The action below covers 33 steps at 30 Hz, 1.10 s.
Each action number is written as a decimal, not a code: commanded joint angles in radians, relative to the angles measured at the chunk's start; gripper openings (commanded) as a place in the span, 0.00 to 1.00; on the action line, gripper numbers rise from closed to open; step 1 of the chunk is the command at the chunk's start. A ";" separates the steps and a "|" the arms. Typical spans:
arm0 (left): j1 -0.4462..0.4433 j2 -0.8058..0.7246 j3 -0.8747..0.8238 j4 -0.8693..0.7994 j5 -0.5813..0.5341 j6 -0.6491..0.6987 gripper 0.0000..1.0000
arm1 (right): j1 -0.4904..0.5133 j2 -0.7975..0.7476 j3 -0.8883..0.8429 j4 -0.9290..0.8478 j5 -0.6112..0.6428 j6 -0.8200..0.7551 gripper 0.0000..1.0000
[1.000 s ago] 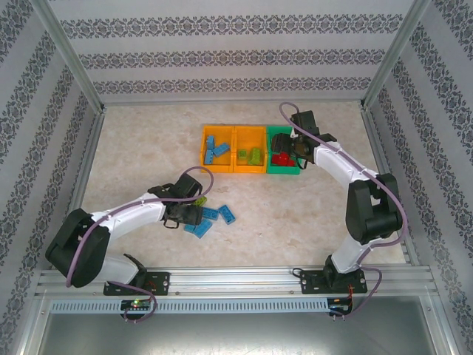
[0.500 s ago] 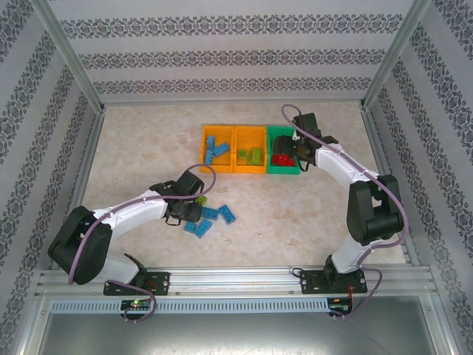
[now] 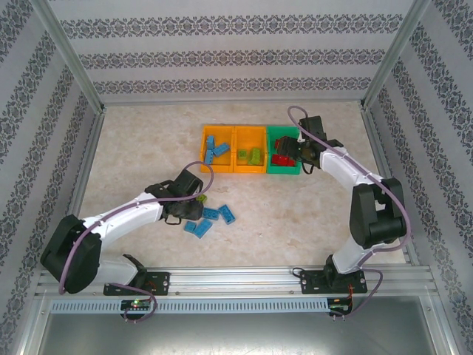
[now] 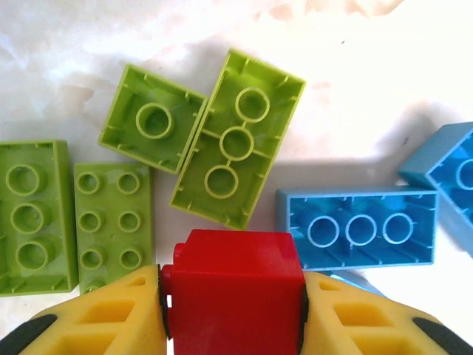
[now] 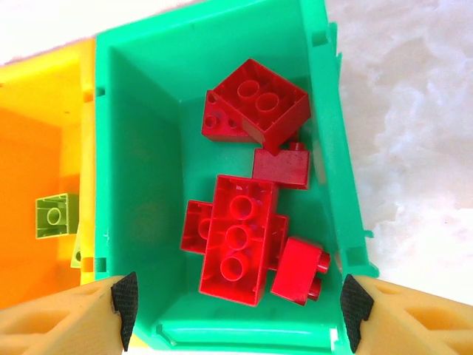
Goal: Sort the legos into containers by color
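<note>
My left gripper is shut on a red lego, its yellow fingers pressed against both sides, low over the table by a loose pile. Under it lie several light green legos and a few blue legos. Three containers stand in a row: an orange one with blue legos, an orange one with green legos, and a green one. My right gripper hangs open over the green container, which holds several red legos.
Several blue legos lie on the marble tabletop right of my left gripper. The middle orange container borders the green one and holds a green lego. Metal frame posts and patterned walls ring the table.
My left gripper has shut on the red lego among the loose pile. The right arm has shifted slightly to the right over the green container, jaws unchanged.
</note>
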 commanded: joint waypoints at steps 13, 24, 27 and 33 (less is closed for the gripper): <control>-0.097 0.166 0.238 0.079 0.135 -0.024 0.41 | -0.070 -0.123 -0.133 0.026 -0.020 0.002 0.76; -0.129 0.336 0.364 0.123 0.191 -0.032 0.40 | -0.096 -0.165 -0.190 0.023 -0.021 -0.005 0.76; -0.138 0.429 0.457 0.115 0.213 -0.026 0.40 | -0.096 -0.176 -0.211 0.027 -0.029 -0.002 0.77; -0.162 0.619 0.644 0.068 0.240 -0.032 0.39 | -0.096 -0.220 -0.279 0.034 -0.042 -0.009 0.76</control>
